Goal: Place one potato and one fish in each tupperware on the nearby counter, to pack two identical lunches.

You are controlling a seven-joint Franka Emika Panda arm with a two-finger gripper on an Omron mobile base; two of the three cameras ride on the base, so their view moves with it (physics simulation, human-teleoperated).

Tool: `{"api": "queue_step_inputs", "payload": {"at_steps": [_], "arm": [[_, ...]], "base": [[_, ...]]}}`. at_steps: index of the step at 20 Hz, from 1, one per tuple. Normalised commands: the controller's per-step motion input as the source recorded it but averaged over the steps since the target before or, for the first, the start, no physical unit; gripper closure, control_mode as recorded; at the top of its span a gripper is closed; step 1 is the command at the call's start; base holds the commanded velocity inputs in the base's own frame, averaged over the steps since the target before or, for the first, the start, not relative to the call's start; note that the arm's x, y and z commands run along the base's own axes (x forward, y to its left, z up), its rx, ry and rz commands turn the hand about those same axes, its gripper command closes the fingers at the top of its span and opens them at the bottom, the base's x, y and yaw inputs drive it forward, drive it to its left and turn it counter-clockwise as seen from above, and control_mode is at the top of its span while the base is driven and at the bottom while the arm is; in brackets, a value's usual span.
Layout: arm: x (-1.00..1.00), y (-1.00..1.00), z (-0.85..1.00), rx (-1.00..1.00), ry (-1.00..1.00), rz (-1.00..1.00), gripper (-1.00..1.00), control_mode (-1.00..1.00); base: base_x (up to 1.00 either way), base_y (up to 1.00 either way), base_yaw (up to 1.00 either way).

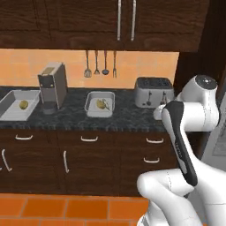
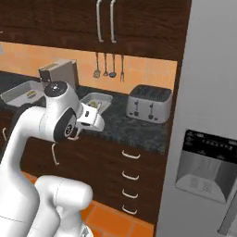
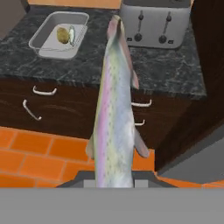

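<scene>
Black marbled counter, spanning dark wood drawers with curved silver handles. Steel toaster at the right end, near the arm. Tall boxy brown-and-grey appliance standing between the two trays. Tupperware, far left: shallow pale tray holding one potato; no fish visible inside. Tupperware, middle: one potato plus a thin pale sliver lying just beside it, judged a fish already packed. Fish in transit: long, slender, silvery with pink and green sheen, carried off the counter over the orange floor tiles, nose aimed toward the toaster and middle tray. Gripper: clamped around the thick body of that fish, fingertips mostly hidden beneath the body. Handling, as judgement: light, slick-skinned, tapering, apt to swing or slide when pinched at one end; firmer hold likely across the thicker mid-body. Potatoes: small, firm, rounded, prone to rolling; best pinched across the short axis. Remaining, as judgement: the far-left tray lacking its fish, so that tray the likely destination.
</scene>
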Motion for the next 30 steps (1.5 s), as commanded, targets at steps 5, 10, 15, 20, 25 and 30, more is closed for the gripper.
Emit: {"api": "queue_step_inputs", "payload": {"at_steps": [5, 10, 15, 20, 25, 30], "arm": [[0.0, 0.0, 0.0, 0.0, 0.0, 0.0, 1.0, 1.0], [0.0, 0.0, 0.0, 0.0, 0.0, 0.0, 1.0, 1.0], [0.0, 0.0, 0.0, 0.0, 0.0, 0.0, 1.0, 1.0], [0.0, 0.0, 0.0, 0.0, 0.0, 0.0, 1.0, 1.0], [0.0, 0.0, 0.0, 0.0, 0.0, 0.0, 1.0, 1.0], [0.0, 0.0, 0.0, 0.0, 0.0, 0.0, 1.0, 1.0]], "base": [[0.42, 1.0, 0.38], [0.72, 1.0, 0.26], [1.0, 1.0, 0.08], [1.0, 1.0, -0.04], [0.81, 0.79, -0.26], [0.6, 0.25, -0.38]]}}
